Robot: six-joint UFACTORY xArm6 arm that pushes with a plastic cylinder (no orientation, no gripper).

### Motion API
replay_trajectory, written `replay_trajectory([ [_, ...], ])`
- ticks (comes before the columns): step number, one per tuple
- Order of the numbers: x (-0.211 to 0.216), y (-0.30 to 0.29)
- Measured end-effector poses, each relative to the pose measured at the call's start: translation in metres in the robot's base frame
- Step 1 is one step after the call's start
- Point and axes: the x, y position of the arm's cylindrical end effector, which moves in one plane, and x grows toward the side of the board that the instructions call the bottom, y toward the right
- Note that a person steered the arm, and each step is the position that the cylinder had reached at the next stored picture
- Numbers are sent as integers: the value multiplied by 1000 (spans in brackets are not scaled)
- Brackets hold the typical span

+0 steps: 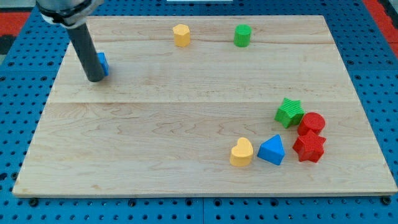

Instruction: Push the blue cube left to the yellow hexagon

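Camera view: my tip (95, 79) is pressed against the blue cube (102, 63) — no jaws are fitted, nothing is held — well left of the yellow hexagon (181, 35); a rightward push is needed.

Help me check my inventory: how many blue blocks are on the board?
2: a blue cube at the upper left, partly behind my tip, and a blue triangular block at the lower right.

Bright, even overhead light falls on the wooden board (186, 118), where blocks cast only short soft shadows at their bases, no glare shows on the board, and focus stays sharp out to its edges.
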Motion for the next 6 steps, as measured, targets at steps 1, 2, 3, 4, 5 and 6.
replay_trajectory([
  [1, -9, -35],
  [2, -10, 26],
  [3, -41, 40],
  [4, -90, 40],
  [5, -94, 40],
  [6, -45, 47],
])
